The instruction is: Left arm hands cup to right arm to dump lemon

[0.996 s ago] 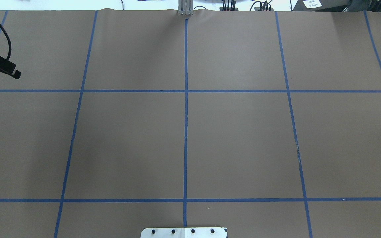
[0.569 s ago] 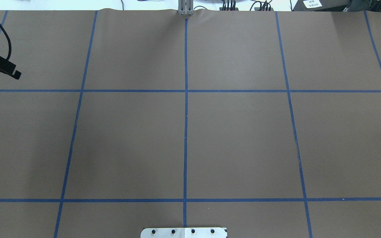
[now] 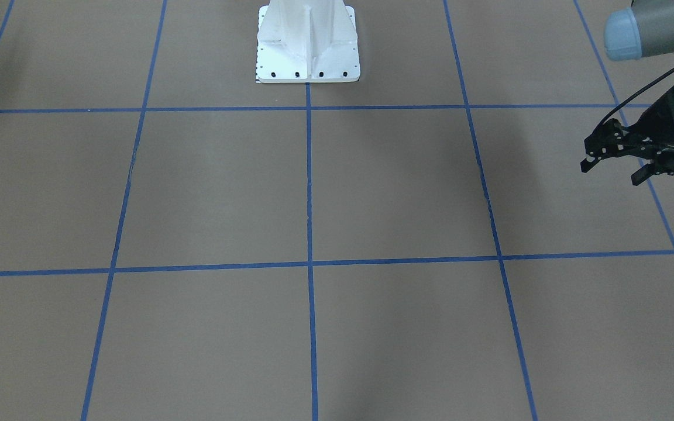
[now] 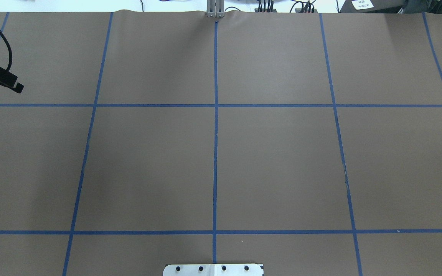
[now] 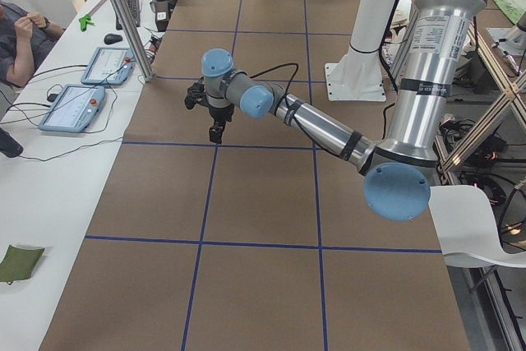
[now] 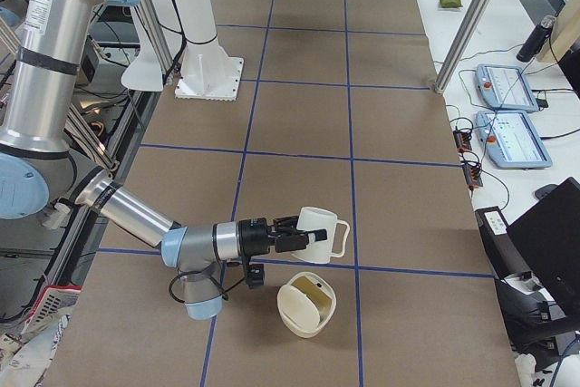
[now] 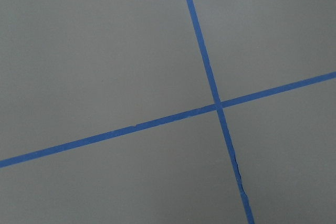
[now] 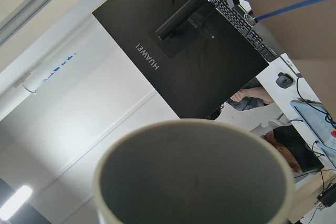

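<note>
In the exterior right view the right arm's gripper (image 6: 288, 240) is at the white cup (image 6: 319, 224), which hangs on its side in the air, handle to the right. That gripper is closed on the cup. The right wrist view shows the cup's empty grey inside (image 8: 194, 182). Below the cup is a cream bowl (image 6: 294, 307) with no lemon to be seen in it. My left gripper (image 3: 611, 172) is open and empty, above the table on the robot's left. It also shows at the overhead view's left edge (image 4: 14, 85) and in the exterior left view (image 5: 209, 117).
The white robot base (image 3: 308, 41) stands at the table's middle edge. A side table with tablets (image 5: 82, 96) and a seated person (image 5: 16, 39) are beyond the far side. A black monitor (image 8: 184, 61) stands near the cup's end. Blue tape lines (image 7: 218, 106) cross the brown table.
In the overhead view the left gripper has drifted very slightly toward the left edge. Nothing else differs.
</note>
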Robot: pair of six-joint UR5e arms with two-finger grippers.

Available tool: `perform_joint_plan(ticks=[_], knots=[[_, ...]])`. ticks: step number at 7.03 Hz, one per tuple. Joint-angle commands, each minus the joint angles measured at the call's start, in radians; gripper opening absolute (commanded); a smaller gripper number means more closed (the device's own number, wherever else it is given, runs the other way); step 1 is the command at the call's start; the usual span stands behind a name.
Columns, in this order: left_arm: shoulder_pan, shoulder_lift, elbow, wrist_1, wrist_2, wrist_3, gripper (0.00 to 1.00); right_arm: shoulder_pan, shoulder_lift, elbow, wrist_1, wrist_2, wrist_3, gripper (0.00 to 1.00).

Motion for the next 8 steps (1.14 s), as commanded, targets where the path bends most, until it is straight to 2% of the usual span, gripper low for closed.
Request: perform_joint_plan(ticks=[1, 3, 5, 8], knots=[[0.000, -0.004, 0.002, 0.001, -0.004, 0.000, 1.00, 0.000, 0.006, 0.011, 0.007, 0.008, -0.270, 0.32], [0.000, -0.004, 0.000, 0.002, -0.006, -0.002, 1.00, 0.000, 0.009, 0.010, 0.009, 0.020, -0.588, 0.32], [0.000, 0.001, 0.003, 0.001, -0.027, -0.002, 1.00, -0.002, 0.009, 0.011, 0.003, 0.086, -0.858, 0.32], [0.000, 0.010, 0.014, 0.001, -0.027, -0.002, 1.00, -0.002, 0.009, 0.014, -0.003, 0.270, -1.383, 0.29]])
